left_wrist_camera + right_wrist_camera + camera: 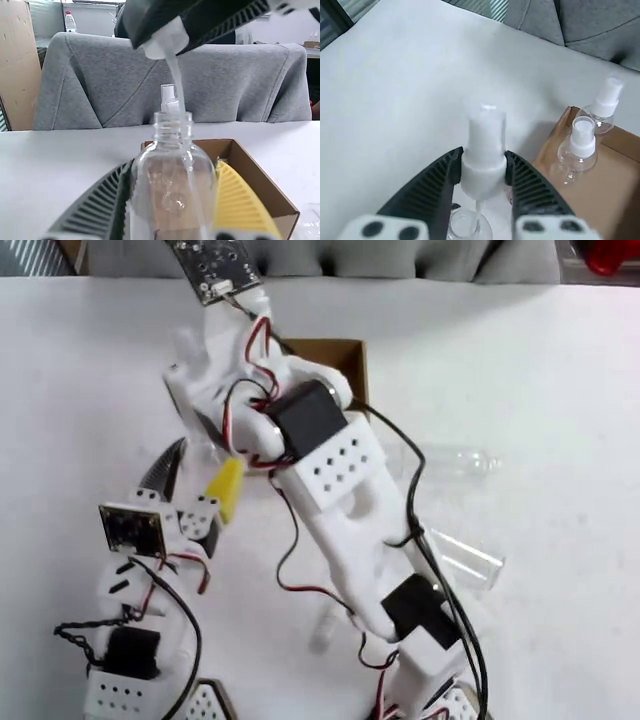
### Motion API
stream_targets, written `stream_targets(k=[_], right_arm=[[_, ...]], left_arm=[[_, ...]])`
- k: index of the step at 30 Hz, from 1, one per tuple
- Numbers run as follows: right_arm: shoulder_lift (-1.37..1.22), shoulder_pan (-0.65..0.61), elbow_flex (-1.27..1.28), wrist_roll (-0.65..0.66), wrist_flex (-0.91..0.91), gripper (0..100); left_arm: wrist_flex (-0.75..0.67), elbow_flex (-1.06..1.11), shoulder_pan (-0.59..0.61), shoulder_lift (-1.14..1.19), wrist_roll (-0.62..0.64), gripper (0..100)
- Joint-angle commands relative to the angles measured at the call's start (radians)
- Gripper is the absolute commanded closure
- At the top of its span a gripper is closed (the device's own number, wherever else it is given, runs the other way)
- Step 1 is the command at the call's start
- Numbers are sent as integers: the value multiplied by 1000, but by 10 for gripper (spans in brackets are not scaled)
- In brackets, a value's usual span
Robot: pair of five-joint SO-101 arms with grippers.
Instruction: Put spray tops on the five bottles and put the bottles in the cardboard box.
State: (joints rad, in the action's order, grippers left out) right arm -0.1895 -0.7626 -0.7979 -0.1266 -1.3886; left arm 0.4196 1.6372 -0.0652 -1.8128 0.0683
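Desk (80, 370), white top, two arms working over it.

Left gripper (175, 175): narrowed onto a clear bottle (172, 185), one dark finger and one yellow finger pressed to its sides. The bottle stands upright with its neck open and a spray top's dip tube in it, just in front of the cardboard box (255, 175).

Right gripper (483, 162): closed on a white spray top (484, 135), gripping its collar with the nozzle end up. The spray top hangs directly above the bottle's open neck (465, 225) and is not seated. From the left wrist view, its thin dip tube (176, 85) runs down from the collar and its lower end is well down inside the bottle.

Cardboard box, open-topped, brown, against the far side of the desk (335, 352). Contents seen from the right wrist:
- capped bottle (602, 107), clear with a white spray top on, upright near the far wall
- second capped bottle (577, 147), the same kind, just beside the first and close to the left wall

Loose on the desk, robot's right side, well apart from the box:
- clear bottle lying on its side (460, 460)
- another clear one nearer the arm bases (470, 558), also lying down, partly hidden by the arm's cable
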Motion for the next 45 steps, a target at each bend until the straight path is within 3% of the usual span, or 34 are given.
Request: stream_targets(k=[1,10,20,26,37,45], right_arm=[[15,-33,-54,17,-38,796],[35,-50,-78,14,-47,915],[173,-19,-81,8,-76,811],[162,58,-61,-48,18,993],[-4,70,-69,-52,64,982],[-10,24,-71,-43,1,983]], left_arm=[[-31,-11,12,-18,-8,976],[-31,-11,12,-18,-8,976],[-26,-11,12,-18,-8,976],[-25,-9,12,-18,-8,976],[-18,6,12,-18,-8,976],[-18,6,38,-18,-8,976]])
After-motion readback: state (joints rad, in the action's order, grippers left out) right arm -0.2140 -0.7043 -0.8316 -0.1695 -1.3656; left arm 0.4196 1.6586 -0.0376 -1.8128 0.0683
